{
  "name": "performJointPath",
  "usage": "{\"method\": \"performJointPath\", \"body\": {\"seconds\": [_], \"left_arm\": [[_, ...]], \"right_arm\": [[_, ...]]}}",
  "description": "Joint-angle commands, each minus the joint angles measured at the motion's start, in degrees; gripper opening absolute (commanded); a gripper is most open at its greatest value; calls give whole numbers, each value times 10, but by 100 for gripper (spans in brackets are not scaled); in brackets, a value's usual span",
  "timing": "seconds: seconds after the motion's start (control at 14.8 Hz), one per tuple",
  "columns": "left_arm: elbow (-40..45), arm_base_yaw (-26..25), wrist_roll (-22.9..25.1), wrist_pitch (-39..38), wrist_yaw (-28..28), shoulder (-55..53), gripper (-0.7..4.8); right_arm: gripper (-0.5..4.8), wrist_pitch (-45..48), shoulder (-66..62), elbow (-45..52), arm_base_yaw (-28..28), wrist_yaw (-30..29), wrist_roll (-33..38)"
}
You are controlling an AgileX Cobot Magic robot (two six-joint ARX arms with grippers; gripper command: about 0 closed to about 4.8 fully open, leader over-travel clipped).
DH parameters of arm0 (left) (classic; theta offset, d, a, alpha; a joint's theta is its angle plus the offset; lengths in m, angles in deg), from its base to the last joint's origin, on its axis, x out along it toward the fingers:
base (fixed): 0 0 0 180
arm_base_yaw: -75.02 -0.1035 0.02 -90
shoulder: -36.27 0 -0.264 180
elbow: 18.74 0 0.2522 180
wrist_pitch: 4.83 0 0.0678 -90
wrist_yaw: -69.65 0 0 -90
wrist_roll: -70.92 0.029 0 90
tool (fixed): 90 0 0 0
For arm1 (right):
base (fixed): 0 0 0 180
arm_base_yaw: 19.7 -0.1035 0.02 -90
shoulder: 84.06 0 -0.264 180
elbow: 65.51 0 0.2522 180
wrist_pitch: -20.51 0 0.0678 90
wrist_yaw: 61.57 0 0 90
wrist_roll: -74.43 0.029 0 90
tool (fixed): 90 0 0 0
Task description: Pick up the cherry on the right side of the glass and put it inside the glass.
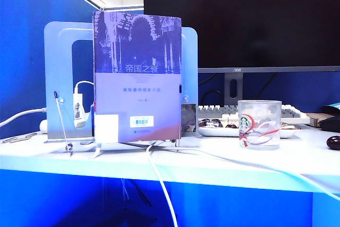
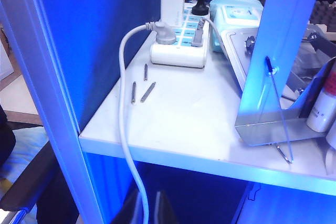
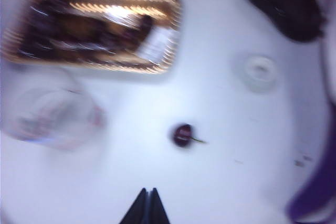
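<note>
In the exterior view the glass (image 1: 259, 124) stands upright on the white counter (image 1: 212, 160), right of a tall book (image 1: 137, 78), and looks empty as far as I can tell. The cherry (image 1: 333, 142) lies on the counter near the right edge, well apart from the glass, and no arm shows here. The left wrist view shows only the far left part of the counter, with a power strip (image 2: 180, 45) and a white cable (image 2: 126, 129); the left gripper's fingertips show at the bottom edge, but I cannot tell the state of its fingers. The right wrist view is blurred: the right gripper (image 3: 147, 207) hangs above the counter with its fingers pressed together and holding nothing, the cherry lying apart from its tips. So I judge that everything is left to do: the fingers must spread, pinch the cherry and carry it to the glass.
</note>
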Motion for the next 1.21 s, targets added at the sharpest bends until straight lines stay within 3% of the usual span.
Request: {"method": "performJointPath", "body": {"seconds": [0.07, 0.2, 0.27, 0.34, 0.4, 0.81, 1.21], "left_arm": [[1, 0, -2, -7, -3, 2, 53], [1, 0, -2, -7, -3, 2, 53], [1, 0, -2, -7, -3, 2, 53], [1, 0, -2, -7, -3, 2, 53], [1, 0, -2, -7, -3, 2, 53], [1, 0, -2, -7, -3, 2, 53], [1, 0, -2, -7, -3, 2, 53]], "right_arm": [[-1, 1, -79, -19, 0, 11, -21], [-1, 2, -127, -19, 0, 12, -21], [36, 3, -155, -19, 0, 11, -22], [345, 9, -183, -19, 0, 4, -22], [479, 14, -199, -19, 0, 0, -21], [479, 88, -262, -23, 0, 8, -19], [479, 80, -350, -79, 0, 29, -20]]}}
